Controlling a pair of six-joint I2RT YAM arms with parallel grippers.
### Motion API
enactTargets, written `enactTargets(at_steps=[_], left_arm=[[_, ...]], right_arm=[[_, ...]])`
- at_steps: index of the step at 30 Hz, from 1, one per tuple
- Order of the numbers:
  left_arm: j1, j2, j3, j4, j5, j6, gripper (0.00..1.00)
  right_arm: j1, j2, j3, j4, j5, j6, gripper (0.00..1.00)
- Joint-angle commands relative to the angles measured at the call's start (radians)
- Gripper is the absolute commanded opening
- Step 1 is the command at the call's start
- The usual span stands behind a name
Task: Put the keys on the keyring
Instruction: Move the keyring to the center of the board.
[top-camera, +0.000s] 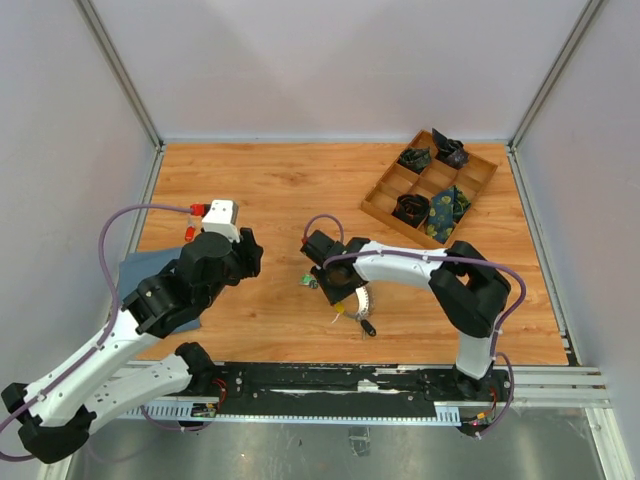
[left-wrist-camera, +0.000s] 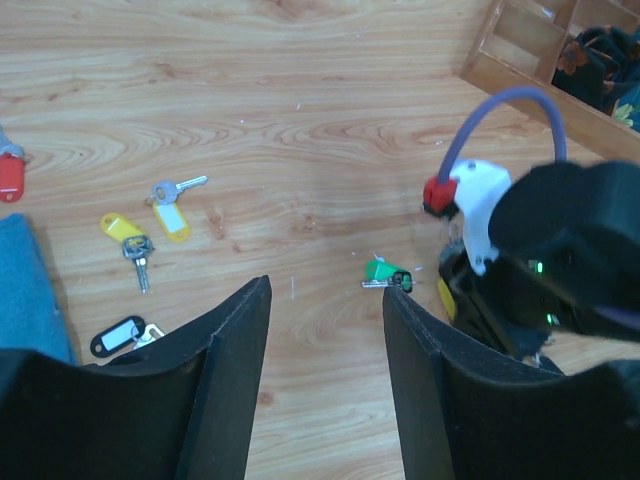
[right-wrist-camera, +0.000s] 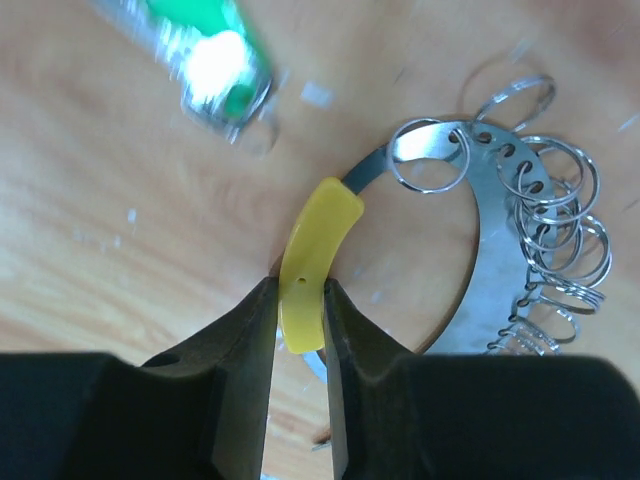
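My right gripper (right-wrist-camera: 298, 300) is shut on the yellow sleeve (right-wrist-camera: 308, 250) of the keyring (right-wrist-camera: 490, 230), a silver band strung with several small wire rings, lying on the wooden table. In the top view the keyring (top-camera: 356, 300) sits just below the right gripper (top-camera: 326, 278). A green-headed key (right-wrist-camera: 205, 50) lies just beyond it, and shows in the left wrist view (left-wrist-camera: 385, 273). My left gripper (left-wrist-camera: 325, 300) is open and empty, above the table left of the right gripper. Two yellow-tagged keys (left-wrist-camera: 125, 228) (left-wrist-camera: 172, 215), a black-tagged key (left-wrist-camera: 118, 335) and a red one (left-wrist-camera: 10, 178) lie to its left.
A wooden divided tray (top-camera: 428, 187) with dark rolled fabric bundles stands at the back right. A blue cloth (top-camera: 145, 270) lies under the left arm. A black tag (top-camera: 368, 327) lies near the keyring. Grey walls enclose the table.
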Motion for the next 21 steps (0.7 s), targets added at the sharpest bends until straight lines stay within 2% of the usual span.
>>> enactTargets(at_steps=[1, 4, 8, 15, 21], left_arm=[[0.004, 0.017, 0.038, 0.039, 0.007, 0.007, 0.54], [0.004, 0.032, 0.037, 0.041, 0.007, 0.010, 0.54], [0.004, 0.050, 0.023, 0.068, 0.019, 0.016, 0.54], [0.004, 0.085, 0.006, 0.107, 0.060, 0.029, 0.54], [0.004, 0.092, -0.001, 0.120, 0.081, 0.025, 0.54]], right_arm=[[-0.056, 0.016, 0.066, 0.092, -0.057, -0.094, 0.28], [-0.057, -0.091, 0.016, 0.145, -0.072, -0.155, 0.34], [-0.068, -0.251, -0.098, 0.142, -0.005, -0.177, 0.38], [-0.076, -0.386, -0.223, -0.037, 0.047, -0.115, 0.40], [-0.046, -0.458, -0.338, -0.016, 0.014, 0.008, 0.54]])
